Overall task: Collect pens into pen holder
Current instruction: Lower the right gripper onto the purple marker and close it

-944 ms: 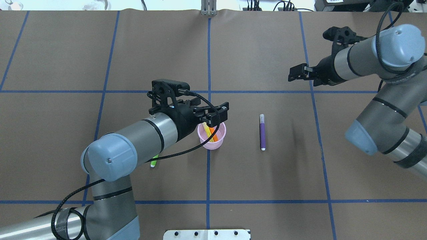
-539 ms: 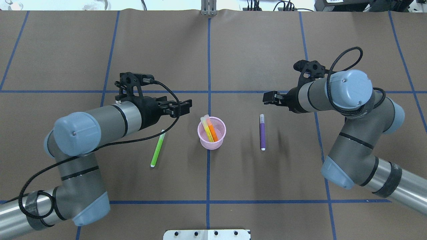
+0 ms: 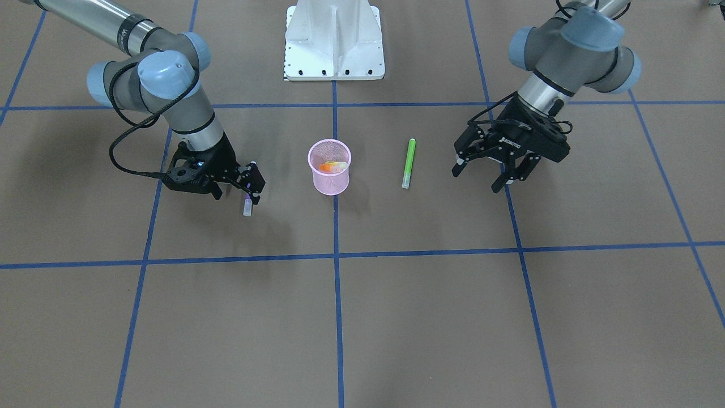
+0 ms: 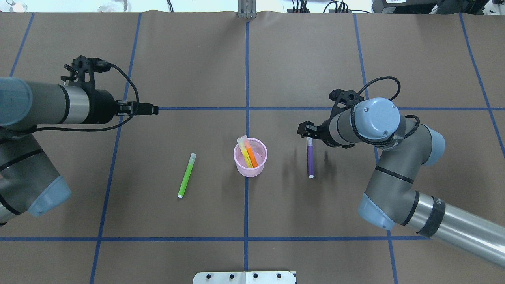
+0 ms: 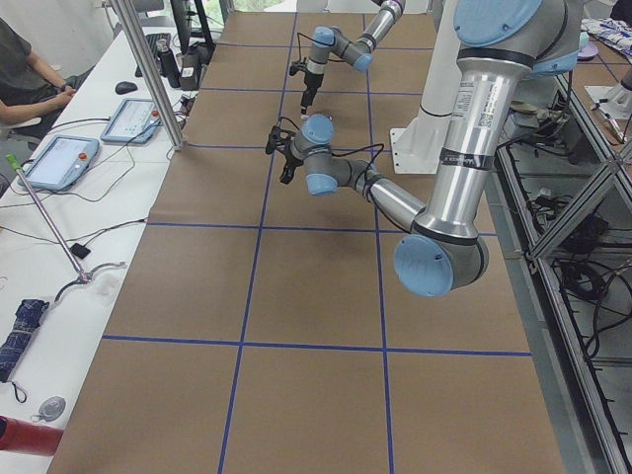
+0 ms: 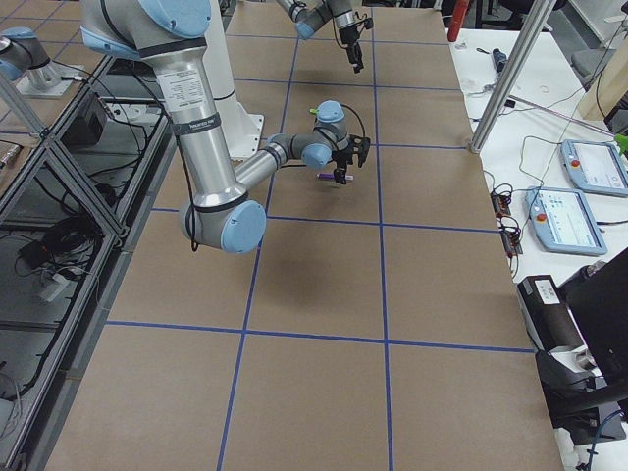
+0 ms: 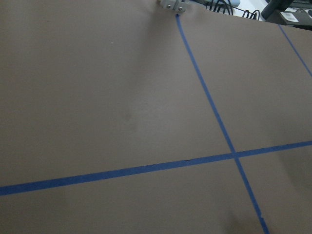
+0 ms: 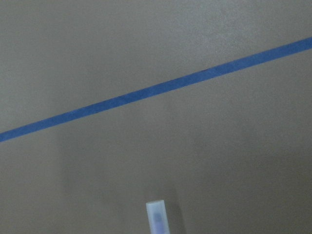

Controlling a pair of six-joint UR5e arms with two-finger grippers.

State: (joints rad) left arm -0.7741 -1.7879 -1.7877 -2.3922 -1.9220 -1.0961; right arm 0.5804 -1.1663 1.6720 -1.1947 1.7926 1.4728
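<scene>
The pink mesh pen holder (image 4: pixel 252 167) stands at the table's middle with a yellow pen (image 4: pixel 242 152) and an orange pen (image 4: pixel 251 157) in it. It also shows in the front view (image 3: pixel 329 173). A green pen (image 4: pixel 186 175) lies flat to its left and a purple pen (image 4: pixel 310 159) lies flat to its right. My right gripper (image 4: pixel 304 132) hangs low over the purple pen's capped end, jaws open and straddling it in the front view (image 3: pixel 250 183). The cap (image 8: pixel 156 219) shows in the right wrist view. My left gripper (image 4: pixel 154 109) is open and empty, far left of the holder.
Brown paper with blue tape lines (image 4: pixel 247 79) covers the table. The robot's white base plate (image 3: pixel 334 39) is at the near edge. The left wrist view shows only bare paper and tape (image 7: pixel 229 146), with a metal bracket and cables at the table's far edge.
My left arm drew back from above the holder to the far left, uncovering the green pen. My right arm swung in from the far right and came down over the purple pen's cap.
</scene>
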